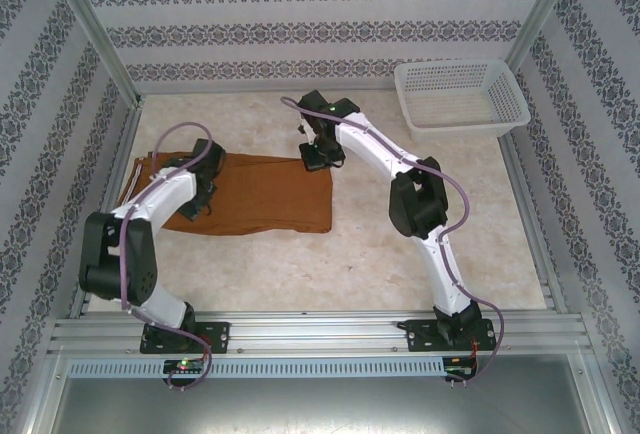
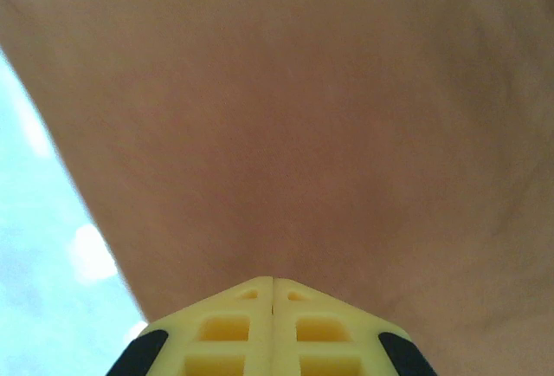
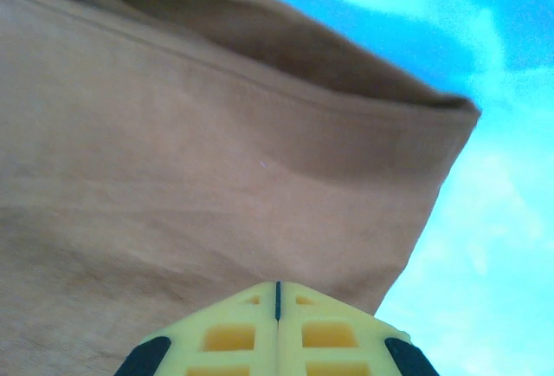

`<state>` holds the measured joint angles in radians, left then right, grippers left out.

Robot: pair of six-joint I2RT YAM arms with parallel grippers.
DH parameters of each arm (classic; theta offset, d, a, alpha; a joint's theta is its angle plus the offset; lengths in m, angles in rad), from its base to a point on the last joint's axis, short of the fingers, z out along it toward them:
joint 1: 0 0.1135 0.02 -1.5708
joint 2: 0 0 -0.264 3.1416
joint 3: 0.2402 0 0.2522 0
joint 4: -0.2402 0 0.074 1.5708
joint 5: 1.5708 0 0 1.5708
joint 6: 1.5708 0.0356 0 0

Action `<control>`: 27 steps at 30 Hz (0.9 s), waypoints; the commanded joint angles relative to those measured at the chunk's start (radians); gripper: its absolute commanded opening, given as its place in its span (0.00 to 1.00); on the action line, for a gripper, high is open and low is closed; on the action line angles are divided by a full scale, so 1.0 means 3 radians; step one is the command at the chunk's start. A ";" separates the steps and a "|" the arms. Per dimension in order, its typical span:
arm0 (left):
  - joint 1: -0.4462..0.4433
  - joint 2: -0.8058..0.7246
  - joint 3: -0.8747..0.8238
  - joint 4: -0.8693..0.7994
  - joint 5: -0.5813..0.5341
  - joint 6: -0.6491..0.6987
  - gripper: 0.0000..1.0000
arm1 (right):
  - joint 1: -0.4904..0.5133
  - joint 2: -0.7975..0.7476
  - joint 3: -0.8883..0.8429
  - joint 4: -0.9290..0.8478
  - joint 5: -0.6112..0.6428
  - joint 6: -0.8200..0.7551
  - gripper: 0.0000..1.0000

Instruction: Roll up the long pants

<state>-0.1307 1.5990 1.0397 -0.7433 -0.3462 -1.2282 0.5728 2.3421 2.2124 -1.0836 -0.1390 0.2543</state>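
Long pants [image 1: 262,194], rust-brown and made of soft cloth, are in the grip of both arms, I think. The left gripper [image 2: 273,282] has its two yellow fingers pressed tight together, and the brown cloth runs right up to the tips, so it looks like it is pinching the cloth. The right gripper [image 3: 277,288] is the same: its fingers are squeezed together, and the cloth comes right to them. Just past it you can see the edge of the pants with a fold along it. From above, the long pants lie folded on the left side of the pale stone-look table [image 1: 400,254]. The left gripper is over the left part and the right gripper is at the far right corner. A white plastic basket [image 1: 460,124] sits well apart in the far right corner. To roll well, I think both arms should move together at the same speed, so one side does not get ahead and make the roll crooked. They should stay low, keep the cloth a little tight and not tug it sideways. If one pinch slips, the cloth will flop back.
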 commanded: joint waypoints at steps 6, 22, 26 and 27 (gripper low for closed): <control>-0.0202 0.1276 0.0683 0.0400 0.0487 -0.0314 0.00 | -0.0012 0.0427 0.0141 -0.0073 -0.0176 -0.0130 0.00; -0.0424 0.2453 0.2625 0.0130 0.0808 0.0292 0.00 | 0.1150 -0.0155 -0.1893 0.1245 -0.0822 0.0722 0.00; -0.0489 0.2428 0.2517 0.0438 0.0960 0.0367 0.00 | 0.1410 -0.0025 -0.1604 0.1414 -0.1022 0.1009 0.00; -0.0495 0.2407 0.2456 0.0598 0.1048 0.0405 0.00 | 0.1438 0.0004 -0.1523 0.1427 -0.1049 0.1046 0.00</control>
<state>-0.2516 2.2898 1.8179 -0.7010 -0.1543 -1.1481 0.9623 2.2669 1.7424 -0.6476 -0.3416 0.4755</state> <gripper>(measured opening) 0.049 0.063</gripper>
